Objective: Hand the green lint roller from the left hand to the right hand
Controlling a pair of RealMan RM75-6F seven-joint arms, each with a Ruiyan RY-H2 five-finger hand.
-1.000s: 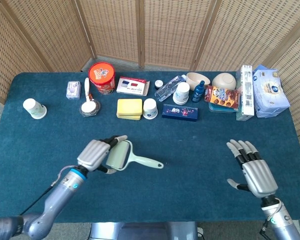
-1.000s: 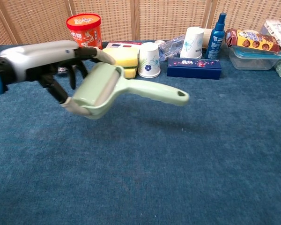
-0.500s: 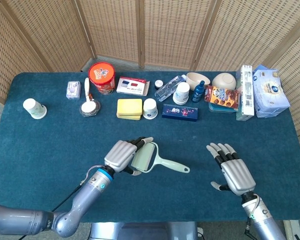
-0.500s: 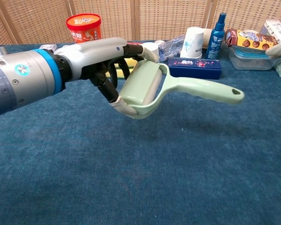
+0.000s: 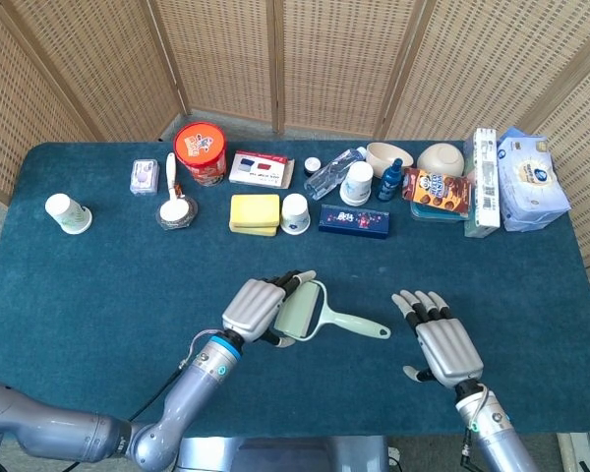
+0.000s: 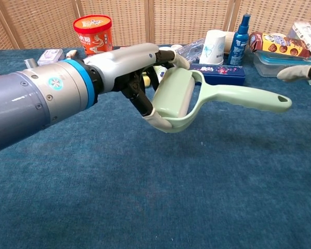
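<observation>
The green lint roller (image 5: 315, 314) (image 6: 197, 99) hangs above the blue table, its handle pointing right. My left hand (image 5: 261, 310) (image 6: 140, 70) grips it by the roller head, fingers wrapped around the drum. My right hand (image 5: 438, 339) hovers open, fingers spread, a short way right of the handle's tip and apart from it. In the chest view only a finger and the thumb's tip of the right hand (image 6: 299, 73) show at the right edge, near the end of the handle.
Along the far side of the table (image 5: 98, 285) stand a red tub (image 5: 200, 151), yellow sponge (image 5: 255, 212), paper cups (image 5: 295, 213), a dark blue box (image 5: 354, 219), bottles, bowls and snack packs. A lone cup (image 5: 67, 212) sits far left.
My left hand has carried the roller rightward toward the table's middle. My right hand has moved left and nearer, closing the gap to the handle's tip.
</observation>
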